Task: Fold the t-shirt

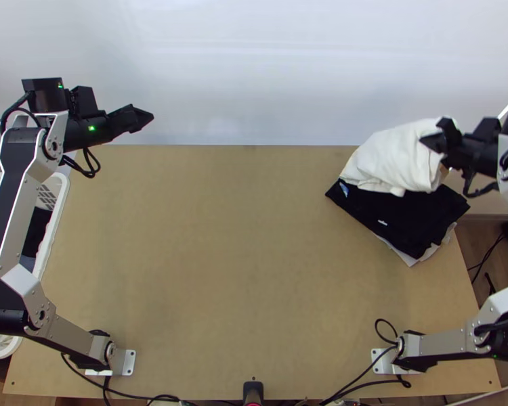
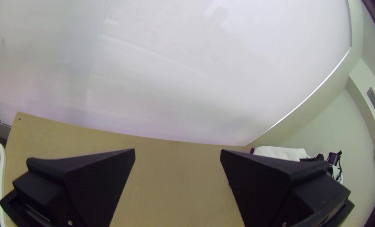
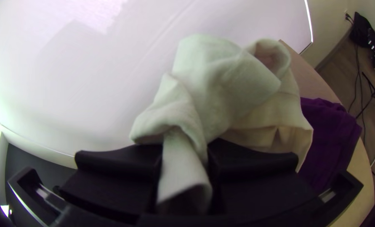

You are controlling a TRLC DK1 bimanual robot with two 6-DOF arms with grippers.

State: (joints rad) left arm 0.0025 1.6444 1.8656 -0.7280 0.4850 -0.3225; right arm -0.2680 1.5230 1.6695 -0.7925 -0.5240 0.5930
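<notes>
In the top view my left gripper (image 1: 145, 118) hangs over the table's far left edge; in the left wrist view the left gripper (image 2: 177, 155) is open with nothing between its fingers. At the far right of the table, my right gripper (image 1: 431, 141) holds a white cloth (image 1: 389, 159), bunched and partly resting on a black folded garment (image 1: 416, 215). The right wrist view shows the right gripper (image 3: 183, 157) shut on the white cloth (image 3: 221, 84), a strip of it pinched between the fingers and the rest draping beyond them.
Beneath the black garment lies a pale cloth (image 1: 411, 258). A white basket (image 1: 59, 196) with dark cloth inside stands at the table's left side. Cables (image 1: 362, 384) run along the near edge. Bare table (image 1: 240, 257) stretches between the arms.
</notes>
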